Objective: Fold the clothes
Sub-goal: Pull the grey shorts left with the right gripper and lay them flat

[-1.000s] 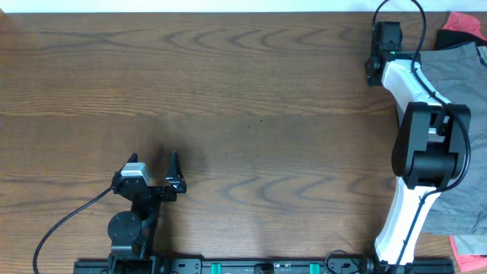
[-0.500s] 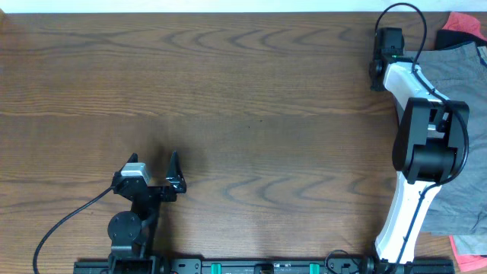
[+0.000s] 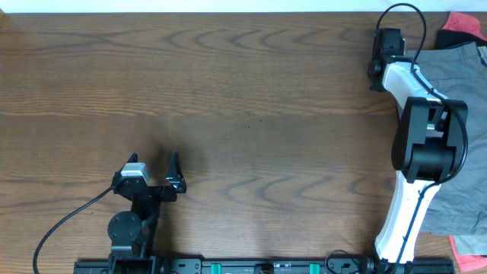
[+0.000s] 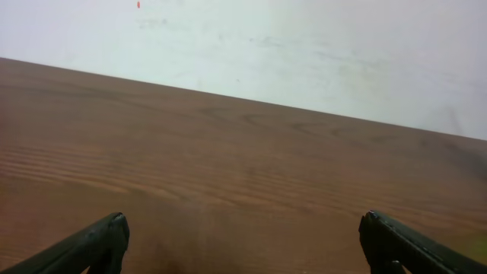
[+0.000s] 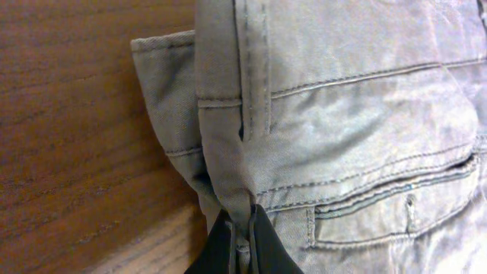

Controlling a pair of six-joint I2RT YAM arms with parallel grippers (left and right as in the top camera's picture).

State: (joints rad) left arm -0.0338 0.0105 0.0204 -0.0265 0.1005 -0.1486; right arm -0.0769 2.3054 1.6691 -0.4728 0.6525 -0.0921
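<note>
While the left gripper [image 4: 242, 228] sits wide open and empty at the near left, well apart from the clothes, the right gripper [image 5: 241, 228] is pinched tight on the waistband fold of the grey shorts [image 5: 342, 114], which lie lengthwise along the far right edge of the table [image 3: 228, 91], so any pull leftward looks like the right arm's job

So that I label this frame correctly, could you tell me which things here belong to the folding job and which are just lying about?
Job: grey-khaki shorts, pinched near the waistband by the right gripper; coral-red garment beside them.
Just there: wooden table; left gripper, open, holding nothing.
</note>
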